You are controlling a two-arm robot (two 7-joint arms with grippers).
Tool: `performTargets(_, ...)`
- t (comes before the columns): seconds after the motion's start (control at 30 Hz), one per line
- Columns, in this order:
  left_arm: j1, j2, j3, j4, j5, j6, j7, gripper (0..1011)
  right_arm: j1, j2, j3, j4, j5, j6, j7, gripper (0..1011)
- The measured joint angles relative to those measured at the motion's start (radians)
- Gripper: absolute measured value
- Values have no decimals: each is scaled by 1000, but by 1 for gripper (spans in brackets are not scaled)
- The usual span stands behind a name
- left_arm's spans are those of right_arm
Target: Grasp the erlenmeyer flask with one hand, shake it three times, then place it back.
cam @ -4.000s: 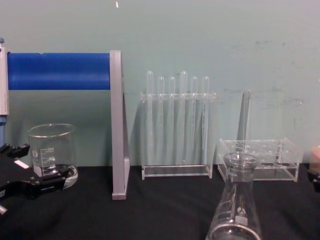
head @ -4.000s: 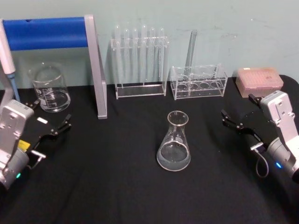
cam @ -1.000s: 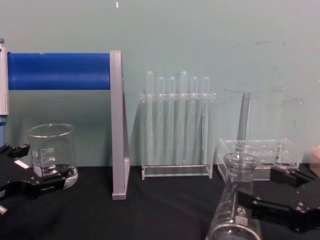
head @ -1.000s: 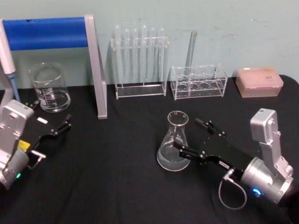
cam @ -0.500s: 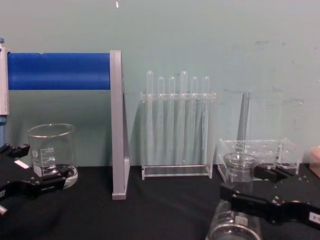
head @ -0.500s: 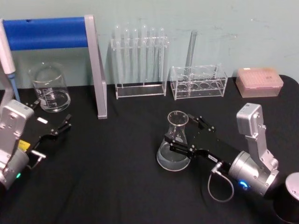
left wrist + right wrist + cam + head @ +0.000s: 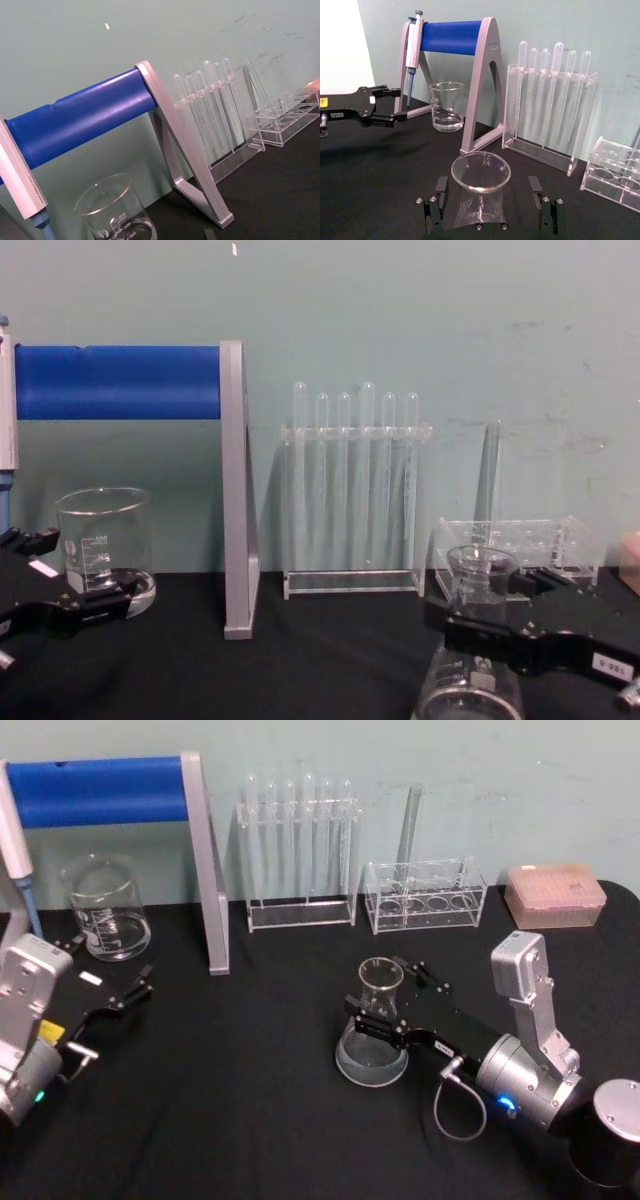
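Note:
The erlenmeyer flask [image 7: 373, 1038] stands upright on the black table, right of centre, with a little clear liquid in its base. My right gripper [image 7: 377, 992] reaches in from the right, open, with one black finger on each side of the flask's neck. The right wrist view shows the flask's rim [image 7: 481, 170] between the fingers of the right gripper [image 7: 488, 186], with a gap on both sides. In the chest view the right gripper [image 7: 478, 598] crosses the flask [image 7: 468, 690] just below its rim. My left gripper [image 7: 110, 962] rests open at the far left, by the beaker.
A glass beaker [image 7: 105, 910] stands at the back left beside a blue-barred pipette stand [image 7: 205, 870] holding a pipette [image 7: 15, 830]. A rack of test tubes [image 7: 298, 850], a clear low rack [image 7: 425, 895] and a pink tip box [image 7: 555, 892] line the back.
My right gripper has moved left from the table's right side up to the flask, and its fingers now straddle the neck. The flask and left arm have not moved.

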Motion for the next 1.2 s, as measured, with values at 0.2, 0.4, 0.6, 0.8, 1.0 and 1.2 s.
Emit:
performTargets(0.2,0,0,0,0,0,0,0,1001,4,-10,5,1,-4,2,1,1000)
performTargets(0.4,0,0,0,0,0,0,0,1001,4,-13,8,0,-8,4,4,1000)
performTargets(0.6,0,0,0,0,0,0,0,1001,4,-14,8,-1,-12,4,4,1000)
performTargets(0.8,0,0,0,0,0,0,0,1002,4,-14,8,-1,-12,4,4,1000)
performTargets(1.0,0,0,0,0,0,0,0,1001,3,-13,8,-2,-11,4,4,927)
performTargets(1.2,0,0,0,0,0,0,0,1001,3,-13,8,-2,-10,4,3,763)
